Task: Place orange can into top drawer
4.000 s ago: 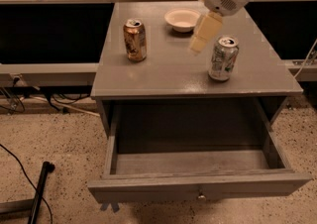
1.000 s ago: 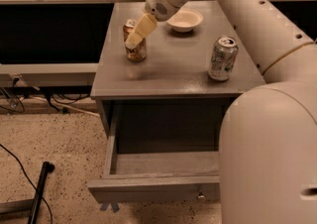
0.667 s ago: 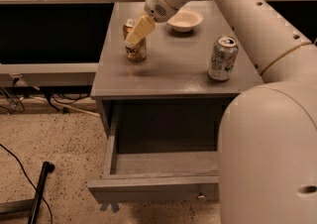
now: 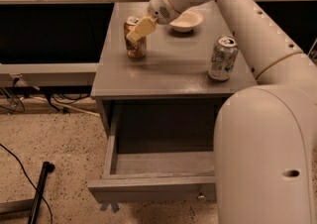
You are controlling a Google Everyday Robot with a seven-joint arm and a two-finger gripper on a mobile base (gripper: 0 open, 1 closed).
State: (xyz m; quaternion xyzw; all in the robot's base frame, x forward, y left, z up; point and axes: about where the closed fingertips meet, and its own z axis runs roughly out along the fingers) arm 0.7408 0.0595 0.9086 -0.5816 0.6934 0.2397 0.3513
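The orange can (image 4: pixel 135 47) stands upright on the left part of the grey cabinet top (image 4: pixel 168 77). My gripper (image 4: pixel 136 30) is at the can's upper part, reaching in from the right and overlapping the can's top and front. The top drawer (image 4: pixel 153 188) is pulled open below the cabinet top, and the part of its inside that shows holds nothing. Its right part is hidden behind my arm's large white body (image 4: pixel 267 158).
A silver-green-white can (image 4: pixel 222 58) stands on the right side of the cabinet top. A small white bowl (image 4: pixel 186 20) sits at the back middle. A black pole (image 4: pixel 39 193) and cables lie on the speckled floor at the left.
Four seconds ago the gripper was between the bowl and the silver-green can. It has moved left to the orange can. Over the last second it has hardly moved.
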